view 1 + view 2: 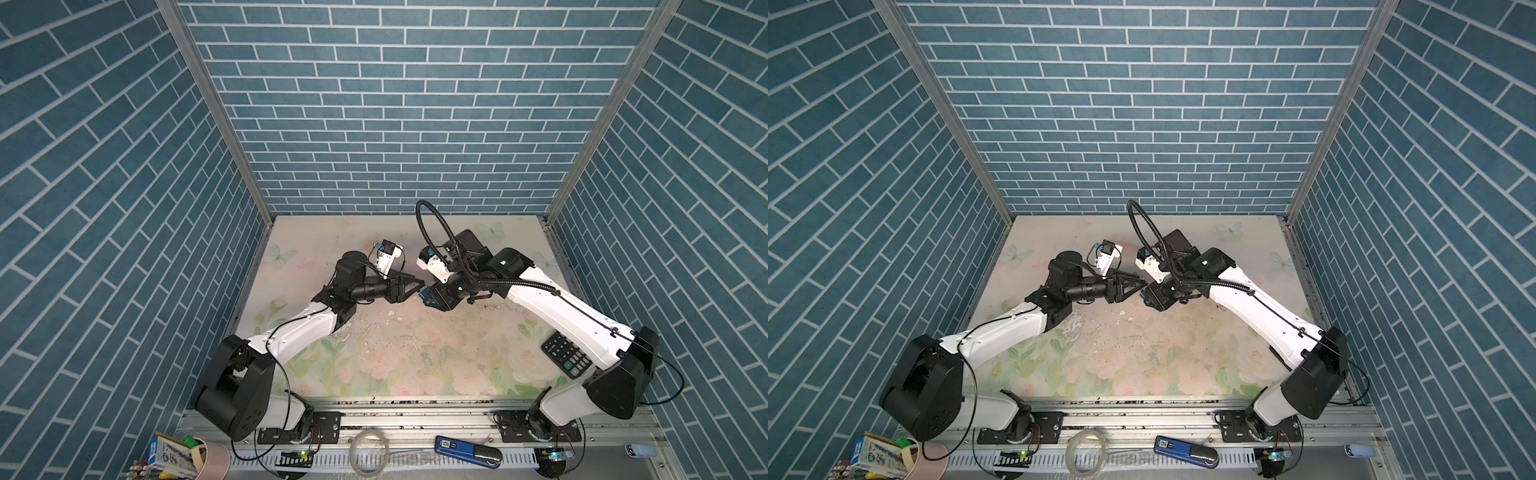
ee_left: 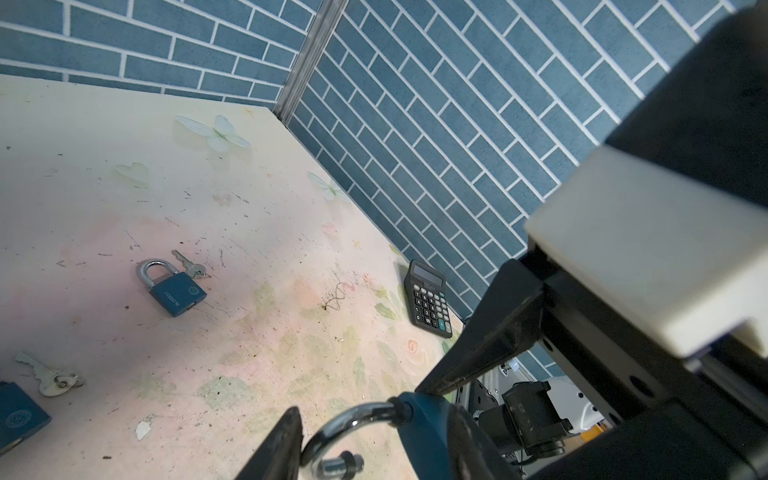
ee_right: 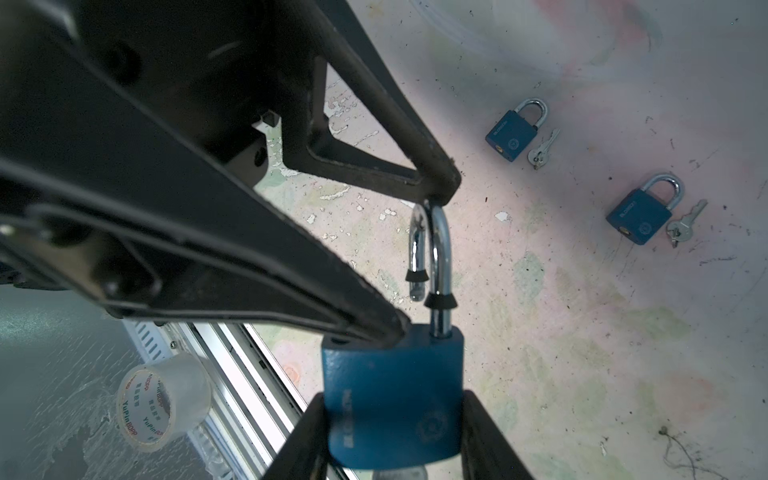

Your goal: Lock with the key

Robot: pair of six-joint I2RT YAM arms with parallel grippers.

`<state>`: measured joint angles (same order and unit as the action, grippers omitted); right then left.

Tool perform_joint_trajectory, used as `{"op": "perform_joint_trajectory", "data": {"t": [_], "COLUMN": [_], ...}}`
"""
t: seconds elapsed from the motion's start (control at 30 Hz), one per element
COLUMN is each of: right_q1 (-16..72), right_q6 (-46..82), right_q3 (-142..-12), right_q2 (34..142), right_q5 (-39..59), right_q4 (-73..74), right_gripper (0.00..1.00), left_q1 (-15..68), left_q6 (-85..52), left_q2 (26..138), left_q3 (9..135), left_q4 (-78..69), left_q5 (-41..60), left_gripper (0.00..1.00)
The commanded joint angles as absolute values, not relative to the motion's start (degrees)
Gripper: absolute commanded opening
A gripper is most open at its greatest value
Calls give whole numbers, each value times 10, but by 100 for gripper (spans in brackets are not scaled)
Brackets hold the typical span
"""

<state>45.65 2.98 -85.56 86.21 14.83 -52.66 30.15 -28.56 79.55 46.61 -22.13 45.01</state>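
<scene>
One blue padlock [image 3: 392, 399] clamped in right gripper [image 3: 392, 436], shackle [image 3: 436, 249] open – left gripper [image 3: 419, 266] fingers apart, spanning shackle & body; wrist cams only show two more padlocks w/ keys on table.

The held padlock [image 3: 392, 399] has a grainy, matt blue painted body and a glossy chromed metal shackle [image 3: 438, 257]. The surface [image 3: 582, 332] is a worn, scuffed floral print with chipped patches. The tape roll [image 3: 164, 401] is clear glossy plastic.

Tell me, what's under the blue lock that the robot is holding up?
Under the held padlock there is worn floral table, nothing else. The right end effector covers the lock's underside, so its keyhole stays hidden.
</scene>
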Motion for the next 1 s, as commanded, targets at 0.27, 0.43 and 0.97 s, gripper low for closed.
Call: {"op": "perform_joint_trajectory", "data": {"t": [0.27, 0.43, 0.97], "right_q1": [456, 456, 456], "right_q6": [20, 22, 23], "right_q3": [-882, -881, -873], "right_q2": [849, 847, 842], "right_q5": [153, 156, 156], "right_q4": [-496, -489, -485], "right_gripper": [0, 0, 0], "left_q1": [294, 294, 286], "left_q6": [-273, -270, -272], "left_q2": [769, 773, 776], "left_q3": [457, 463, 470], "left_q4": [-199, -186, -176], "left_q5": [467, 469, 452], "left_gripper": [48, 46, 42]}}
